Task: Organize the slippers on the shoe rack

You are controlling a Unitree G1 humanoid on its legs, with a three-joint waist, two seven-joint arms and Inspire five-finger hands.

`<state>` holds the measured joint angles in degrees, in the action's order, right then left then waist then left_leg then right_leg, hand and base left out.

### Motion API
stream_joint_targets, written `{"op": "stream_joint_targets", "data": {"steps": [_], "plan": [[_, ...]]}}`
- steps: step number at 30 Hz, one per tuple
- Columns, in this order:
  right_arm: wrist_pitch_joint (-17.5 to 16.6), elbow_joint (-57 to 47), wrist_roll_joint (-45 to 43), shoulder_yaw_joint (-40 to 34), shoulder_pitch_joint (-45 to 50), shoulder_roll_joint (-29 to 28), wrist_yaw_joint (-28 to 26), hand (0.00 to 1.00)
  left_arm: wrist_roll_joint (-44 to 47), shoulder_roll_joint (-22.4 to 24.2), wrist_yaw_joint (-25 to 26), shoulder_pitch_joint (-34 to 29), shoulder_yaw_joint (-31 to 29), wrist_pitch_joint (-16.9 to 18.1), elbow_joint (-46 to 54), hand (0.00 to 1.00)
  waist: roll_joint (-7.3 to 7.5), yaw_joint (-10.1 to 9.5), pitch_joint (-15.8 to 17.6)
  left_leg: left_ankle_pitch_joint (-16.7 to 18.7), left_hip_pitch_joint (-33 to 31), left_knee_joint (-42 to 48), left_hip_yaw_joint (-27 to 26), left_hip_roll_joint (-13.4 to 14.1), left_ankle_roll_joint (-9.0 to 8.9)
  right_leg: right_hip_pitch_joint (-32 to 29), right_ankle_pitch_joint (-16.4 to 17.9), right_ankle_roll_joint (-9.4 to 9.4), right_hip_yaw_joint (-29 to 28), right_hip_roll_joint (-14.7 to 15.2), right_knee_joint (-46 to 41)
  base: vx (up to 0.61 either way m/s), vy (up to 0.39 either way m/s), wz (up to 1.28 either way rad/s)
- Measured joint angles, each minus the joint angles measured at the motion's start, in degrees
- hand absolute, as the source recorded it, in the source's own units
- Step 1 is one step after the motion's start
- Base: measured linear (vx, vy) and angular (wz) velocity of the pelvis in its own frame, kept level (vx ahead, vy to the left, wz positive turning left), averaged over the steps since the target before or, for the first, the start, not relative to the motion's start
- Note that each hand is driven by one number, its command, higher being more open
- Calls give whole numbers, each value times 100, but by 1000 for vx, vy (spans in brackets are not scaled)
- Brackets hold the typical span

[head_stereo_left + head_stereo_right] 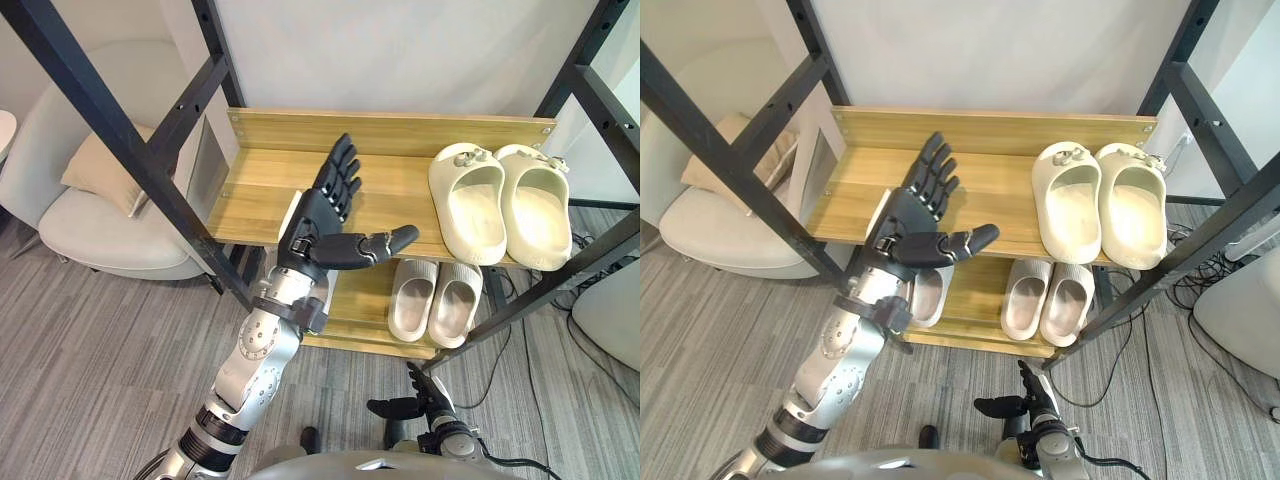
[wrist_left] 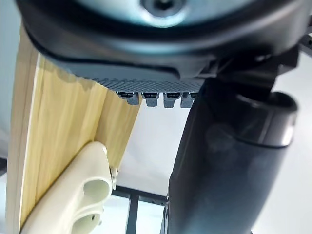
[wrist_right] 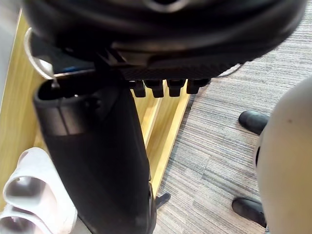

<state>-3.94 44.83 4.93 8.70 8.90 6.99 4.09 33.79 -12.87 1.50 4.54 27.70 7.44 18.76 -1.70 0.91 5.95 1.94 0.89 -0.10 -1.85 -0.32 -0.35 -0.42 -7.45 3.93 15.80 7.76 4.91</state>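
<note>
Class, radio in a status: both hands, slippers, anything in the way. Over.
Left hand open, empty, raised at top shelf. Right hand open, low near floor. Cream slippers paired on top shelf, beige pair below. Black frame bars cross in front.

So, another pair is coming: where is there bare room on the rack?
The upper shelf is bare from its left end to the cream slippers; the open left hand is raised before it. Its right half is crowded. The lower shelf has only a gap between a partly hidden slipper and the beige pair.
</note>
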Motion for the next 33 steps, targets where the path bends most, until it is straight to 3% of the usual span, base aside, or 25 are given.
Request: {"op": "stream_joint_targets", "data": {"steps": [8,14,25,33], "plan": [[-7,-1,5,212,-3,166,-95,100,635,-118,-887,-204,1127,-275,190,100,-159,-3,-129,11,2,-16,51,24,-32,15,29,-6,42,-9,-2,-3,-2,2],[-5,7,80,388,-49,217,-129,100,662,-385,-1301,-220,1448,-394,27,100,-134,-13,-141,1,70,-11,90,25,-18,92,37,-5,108,-40,-2,16,-1,3],[-9,16,221,545,-48,209,-233,100,88,-890,-1602,-1093,1404,-488,-1472,100,69,-22,-245,-38,130,-14,300,-18,-23,254,60,17,328,6,21,-20,0,9],[-9,67,226,588,-88,183,-258,100,-1010,-645,-1601,-1395,896,-497,-2859,100,148,-27,-234,-66,127,-60,357,-11,-26,255,87,23,397,-2,21,10,-1,3]]}}
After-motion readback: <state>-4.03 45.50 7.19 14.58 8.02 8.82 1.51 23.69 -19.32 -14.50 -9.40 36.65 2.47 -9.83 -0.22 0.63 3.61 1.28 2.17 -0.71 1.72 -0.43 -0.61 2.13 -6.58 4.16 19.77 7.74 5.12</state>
